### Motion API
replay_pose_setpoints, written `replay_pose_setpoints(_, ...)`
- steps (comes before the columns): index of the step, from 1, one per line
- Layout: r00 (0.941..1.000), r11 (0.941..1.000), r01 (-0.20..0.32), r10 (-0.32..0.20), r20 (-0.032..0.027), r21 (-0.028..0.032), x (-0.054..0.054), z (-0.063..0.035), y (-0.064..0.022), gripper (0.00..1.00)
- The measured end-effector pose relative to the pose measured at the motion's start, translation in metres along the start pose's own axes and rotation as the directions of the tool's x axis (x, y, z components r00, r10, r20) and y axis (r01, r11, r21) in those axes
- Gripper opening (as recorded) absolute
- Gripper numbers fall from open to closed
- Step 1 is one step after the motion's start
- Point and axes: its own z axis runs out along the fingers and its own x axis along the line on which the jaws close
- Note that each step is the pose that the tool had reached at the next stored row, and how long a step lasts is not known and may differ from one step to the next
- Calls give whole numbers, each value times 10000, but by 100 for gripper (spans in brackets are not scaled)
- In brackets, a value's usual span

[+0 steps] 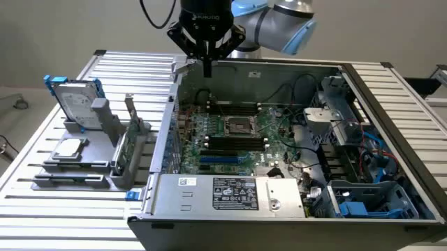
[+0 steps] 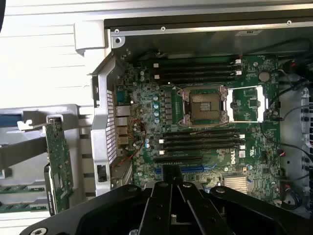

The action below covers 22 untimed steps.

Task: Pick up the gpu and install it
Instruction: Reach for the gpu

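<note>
Gripper (image 1: 207, 72) is pinched fully shut with nothing in it, hanging over the back corner of the open case (image 1: 279, 70). Gpu (image 1: 120, 151) isn't picked up yet. It's standing on edge in the grey rack (image 1: 77, 168) outside the case, off to one side of the tool, lower down and well apart from it.

My guess on why it's parked upright: a card on edge gives the fingers a thin top edge to pinch from above, and it's already turned the way it'd drop into a slot. Same logic for the case, I reckon. It's lying on its side with the panel off, so the motherboard (image 1: 231, 138) faces up at the tool.

Exterior view gives you the height: tool clearly above the case rim. It also shows the drive (image 1: 73, 99) and a small chip (image 1: 70, 148) in the same rack, out past the gpu from the tool.

Wrist view looks down past the fingers and adds detail. You get the green face of the gpu, the CPU socket (image 2: 205, 107), and the blue slots (image 2: 193, 169) close by the fingertips as that camera sees it.
</note>
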Motion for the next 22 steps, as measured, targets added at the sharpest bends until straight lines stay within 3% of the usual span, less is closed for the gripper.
replay_pose_setpoints(14, 10000, 10000, 0, 0, -1, 1, 6, -3, 0, 11)
replay_pose_setpoints(22, 10000, 10000, -2, 2, -22, 1, 356, 8, -26, 11)
